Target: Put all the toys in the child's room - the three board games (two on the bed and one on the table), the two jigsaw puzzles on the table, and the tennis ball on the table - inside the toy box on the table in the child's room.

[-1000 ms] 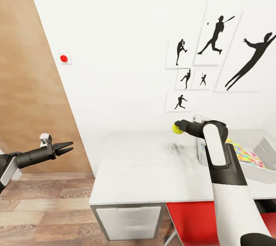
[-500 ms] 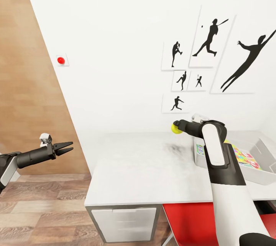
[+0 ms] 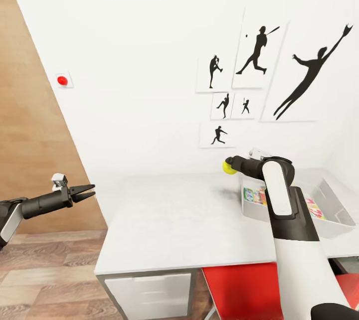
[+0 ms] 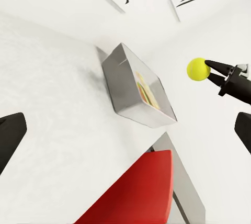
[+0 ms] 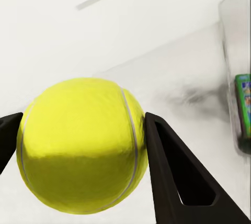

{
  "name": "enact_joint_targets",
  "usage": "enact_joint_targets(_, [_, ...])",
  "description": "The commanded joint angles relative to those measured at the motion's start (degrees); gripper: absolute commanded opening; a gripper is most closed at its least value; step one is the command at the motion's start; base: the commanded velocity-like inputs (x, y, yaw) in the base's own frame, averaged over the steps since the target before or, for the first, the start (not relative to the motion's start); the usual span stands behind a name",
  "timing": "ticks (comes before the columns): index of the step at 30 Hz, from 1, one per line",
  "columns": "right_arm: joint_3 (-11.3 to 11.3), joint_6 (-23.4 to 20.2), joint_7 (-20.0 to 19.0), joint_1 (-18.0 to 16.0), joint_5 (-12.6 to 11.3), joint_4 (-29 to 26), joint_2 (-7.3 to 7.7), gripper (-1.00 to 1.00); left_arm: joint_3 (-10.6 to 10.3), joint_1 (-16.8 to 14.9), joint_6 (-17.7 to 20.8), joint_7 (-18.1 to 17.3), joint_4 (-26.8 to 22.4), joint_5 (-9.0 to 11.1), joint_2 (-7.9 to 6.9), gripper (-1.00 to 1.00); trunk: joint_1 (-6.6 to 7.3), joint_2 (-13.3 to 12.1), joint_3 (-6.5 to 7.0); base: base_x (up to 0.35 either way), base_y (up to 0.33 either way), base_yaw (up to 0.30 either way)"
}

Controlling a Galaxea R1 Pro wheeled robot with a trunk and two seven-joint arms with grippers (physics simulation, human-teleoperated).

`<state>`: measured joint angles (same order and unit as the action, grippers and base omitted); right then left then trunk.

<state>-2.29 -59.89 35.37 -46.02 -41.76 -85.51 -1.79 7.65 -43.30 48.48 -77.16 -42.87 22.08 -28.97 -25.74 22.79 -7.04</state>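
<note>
The right arm (image 3: pixel 294 240) is white with glossy black joint bands and a black forearm bearing a white oblong panel. The left gripper (image 3: pixel 82 193) has tapered black fingers (image 3: pixel 84 188) in front of a small white-grey block.

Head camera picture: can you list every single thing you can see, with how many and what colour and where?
tennis ball: one, yellow-green, held up above the table, just left of the toy box.
toy box: one, grey, on the table's right end by the wall.
toys in the box: colourful flat pieces inside; too hidden to count.
table: one, pale grey top with white drawers, against the wall.
chair: one, red, in front of the table, under its edge.
silhouette pictures: six, black on white, on the wall above the table.
red button: one, on the wall at left.
floor: brown wood, lower left.
right tool: black, shut on the ball.
left tool: black, open, hovering left of the table.
</note>
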Motion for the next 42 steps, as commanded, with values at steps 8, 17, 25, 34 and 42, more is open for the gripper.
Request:
enact_joint_targets(8, [-0.1, -0.1, 0.7, -0.1, -0.7, 0.0, 0.21, -1.00, 0.0, 0.0, 0.5, -0.1, 0.0, 0.2, -0.03, 1.00, -0.04, 0.1, 0.34, 0.002, -0.005, -0.223])
enact_joint_targets(17, [-0.5, -0.1, 0.7, -0.1, -0.7, 0.0, 0.55, -1.00, 0.0, 0.0, 0.5, -0.1, 0.0, 0.2, -0.03, 1.00, -0.04, 0.1, 0.88, 0.000, 0.000, -0.226])
enact_joint_targets(25, [-0.2, -0.1, 0.7, -0.1, -0.7, 0.1, 0.55, -1.00, 0.0, 0.0, 0.5, -0.1, 0.0, 0.2, -0.03, 1.00, -0.04, 0.1, 1.22, 0.060, -0.156, -0.171])
enact_joint_targets(34, [0.4, -0.1, 0.7, -0.2, -0.9, 0.9, -0.13, -1.00, -0.9, -0.9, 3.2, 1.9, -4.6, 0.1, 2.67, 1.00, -0.04, 0.1, 1.24, 0.029, -0.071, -0.010])
enact_joint_targets(42, [5.8, -0.1, 6.5, -1.2, -1.2, 6.0, -0.46, -1.00, -2.2, -9.6, 10.8, 25.1, -6.7, -0.1, 17.25, 1.00, -0.04, 0.1, 1.24, 0.000, -0.001, 0.000])
